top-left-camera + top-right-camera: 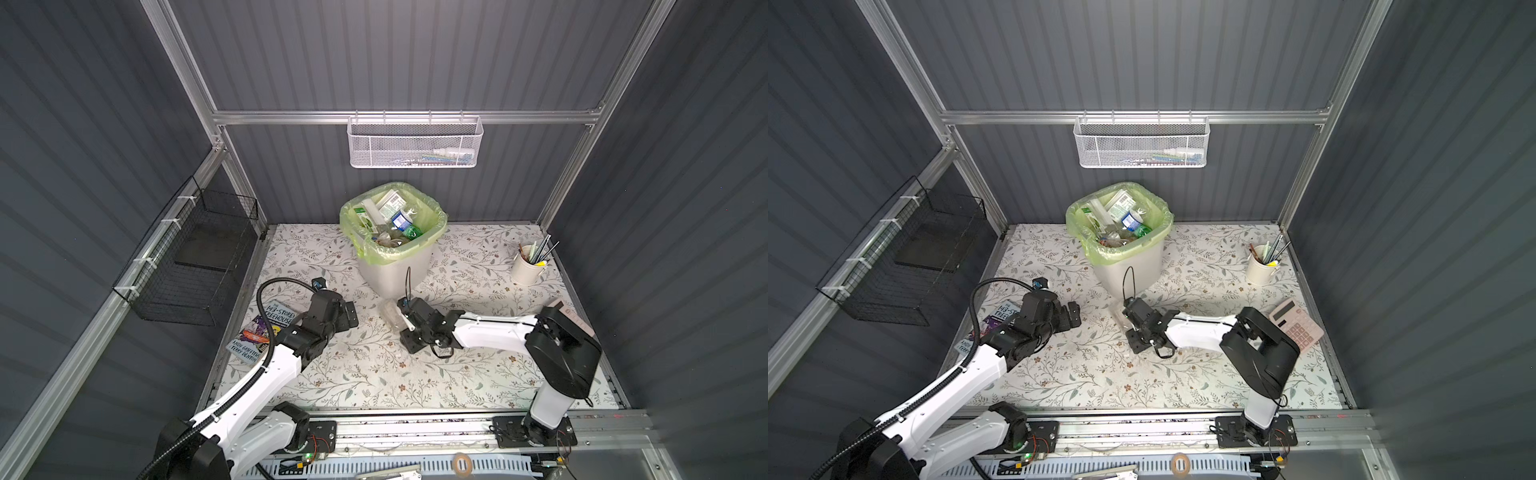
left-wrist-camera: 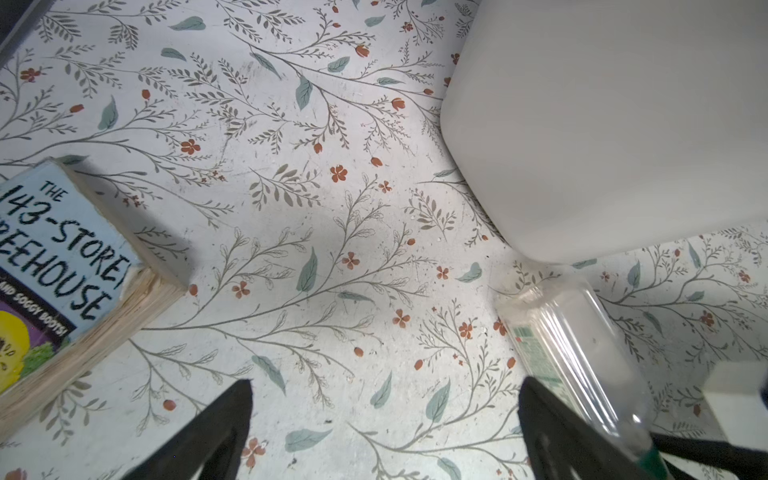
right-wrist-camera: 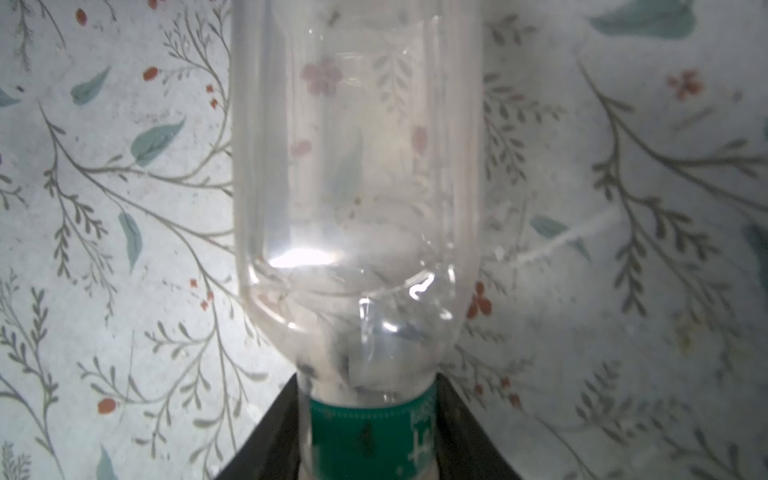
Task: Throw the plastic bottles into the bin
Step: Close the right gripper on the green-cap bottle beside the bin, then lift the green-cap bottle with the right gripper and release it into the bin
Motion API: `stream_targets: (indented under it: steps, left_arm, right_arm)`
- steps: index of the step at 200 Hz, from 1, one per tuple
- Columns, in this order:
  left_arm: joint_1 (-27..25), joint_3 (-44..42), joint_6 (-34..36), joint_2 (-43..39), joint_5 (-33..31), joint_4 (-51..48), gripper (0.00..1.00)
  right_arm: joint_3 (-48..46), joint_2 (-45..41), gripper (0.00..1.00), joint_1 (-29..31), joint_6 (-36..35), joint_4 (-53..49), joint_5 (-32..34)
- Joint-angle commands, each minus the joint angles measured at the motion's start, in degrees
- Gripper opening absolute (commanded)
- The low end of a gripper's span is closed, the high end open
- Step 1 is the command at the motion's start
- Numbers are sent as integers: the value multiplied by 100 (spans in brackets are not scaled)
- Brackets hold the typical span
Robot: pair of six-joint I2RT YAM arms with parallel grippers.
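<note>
One clear plastic bottle [image 3: 357, 166] with a green cap [image 3: 365, 430] and a green-printed label [image 2: 536, 353] lies on its side on the flowered tabletop [image 1: 374, 374]. Its base is just beside the foot of the one grey bin [image 1: 395, 270]. My right claw [image 3: 370, 415] is clamped on the capped neck. The bin's green bag [image 1: 353, 220] holds more bottles [image 1: 401, 222], too jumbled to count. My left claw [image 2: 386, 390] hangs empty, jaws wide apart, near one book [image 1: 266, 332]. One cup of pens [image 1: 528, 266] stands well apart.

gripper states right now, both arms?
left gripper: open, holding nothing.
right gripper: closed on the green cap of the clear bottle.
</note>
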Motion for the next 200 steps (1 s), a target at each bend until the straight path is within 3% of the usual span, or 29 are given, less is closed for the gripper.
stream_targets:
  steps: [1, 34, 50, 73, 104, 153, 200]
  left_arm:
    - [28, -7, -114, 98, 133, 114, 100]
    - [32, 13, -117, 209, 201, 186, 100]
    - [32, 36, -112, 240, 216, 178, 100]
    - [28, 28, -104, 205, 198, 154, 100]
    - [28, -30, -89, 127, 142, 128, 100]
    - [28, -131, -70, -5, 25, 57, 100]
    - [32, -165, -51, -74, -36, 2, 100]
  right_arm:
    - [-499, -379, 50, -11, 288, -183, 296]
    - [-803, -470, 62, -15, 437, -486, 501]
    - [-731, -478, 76, -11, 509, -580, 619]
    - [-471, -518, 87, -10, 473, -662, 764]
    - [16, -305, 94, -2, 155, -684, 753]
    - [678, 389, 91, -96, -160, -670, 550]
    - [946, 617, 73, -257, -269, -585, 376]
